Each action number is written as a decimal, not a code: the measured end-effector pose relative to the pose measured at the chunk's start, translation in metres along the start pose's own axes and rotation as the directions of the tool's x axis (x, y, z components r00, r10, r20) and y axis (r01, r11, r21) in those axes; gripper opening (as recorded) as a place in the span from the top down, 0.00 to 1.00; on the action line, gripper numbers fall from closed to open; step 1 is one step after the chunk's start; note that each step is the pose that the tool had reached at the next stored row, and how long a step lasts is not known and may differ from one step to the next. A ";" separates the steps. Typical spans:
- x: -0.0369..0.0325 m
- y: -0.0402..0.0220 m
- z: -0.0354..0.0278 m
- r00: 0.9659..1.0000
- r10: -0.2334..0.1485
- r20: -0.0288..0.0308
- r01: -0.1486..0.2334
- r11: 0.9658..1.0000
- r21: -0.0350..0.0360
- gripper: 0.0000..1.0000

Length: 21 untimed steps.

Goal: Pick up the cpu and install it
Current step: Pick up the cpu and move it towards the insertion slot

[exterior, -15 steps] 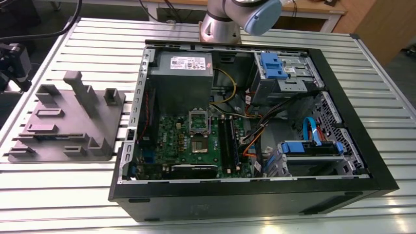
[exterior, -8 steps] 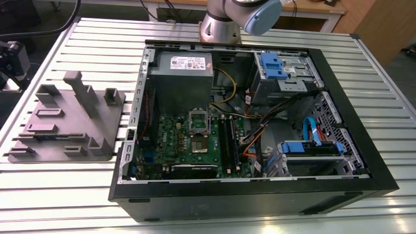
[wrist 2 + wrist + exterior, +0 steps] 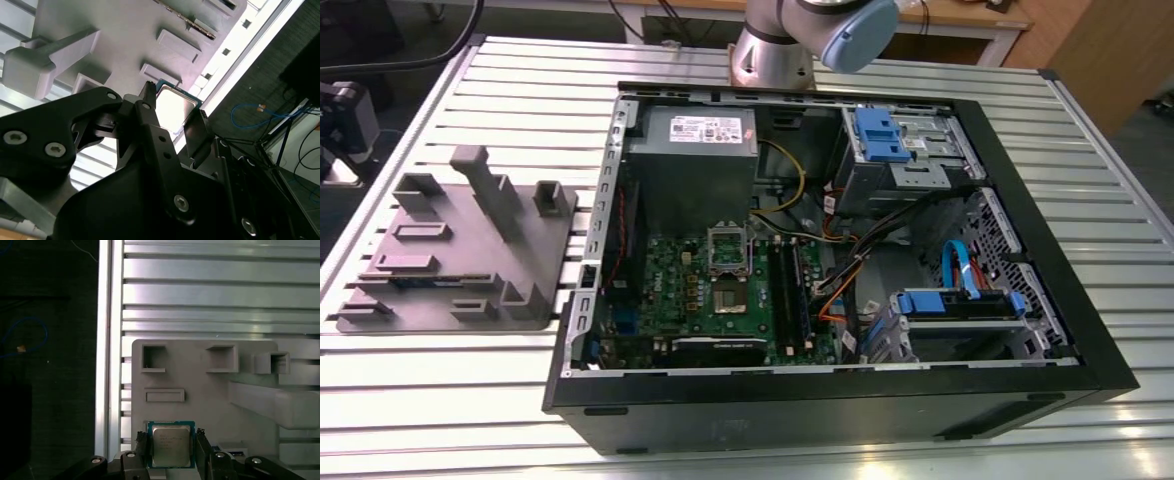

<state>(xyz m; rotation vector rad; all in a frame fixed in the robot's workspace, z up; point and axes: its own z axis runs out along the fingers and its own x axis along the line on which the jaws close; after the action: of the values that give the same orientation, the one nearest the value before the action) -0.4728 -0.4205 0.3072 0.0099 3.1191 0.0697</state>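
Observation:
The cpu (image 3: 171, 444), a small square chip with a pale silver top and green rim, sits between the two black fingers (image 3: 141, 446) of my gripper (image 3: 171, 442), which is shut on its opposite edges. The second wrist view shows the same hold on the cpu (image 3: 172, 106) by the gripper (image 3: 172, 114). The chip hangs well above the grey tray (image 3: 200, 405), which also shows in the second wrist view (image 3: 115, 40). In the exterior view the tray (image 3: 454, 250) lies left of the open computer case (image 3: 1067, 330). The silvery socket frame (image 3: 727, 250) on the green board (image 3: 680, 290) stands open.
The slatted aluminium table (image 3: 200, 290) ends at an edge with dark floor (image 3: 50, 340) and blue cable beyond. The tray carries raised posts (image 3: 487, 190) and pockets. Inside the case are a grey power supply box (image 3: 700, 130), blue drive brackets (image 3: 881, 135) and loose cables. The arm base (image 3: 774, 50) stands behind the case.

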 end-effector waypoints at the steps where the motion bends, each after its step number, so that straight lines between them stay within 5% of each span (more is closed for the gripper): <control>1: 0.0000 0.0000 -0.0015 1.000 0.000 0.000 0.000 1.000 0.000 0.53; 21: -0.0009 0.0018 -0.0412 1.000 0.000 0.000 0.000 1.000 0.000 0.53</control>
<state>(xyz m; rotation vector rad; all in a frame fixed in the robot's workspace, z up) -0.4728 -0.4205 0.3484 0.0098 3.1189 0.0702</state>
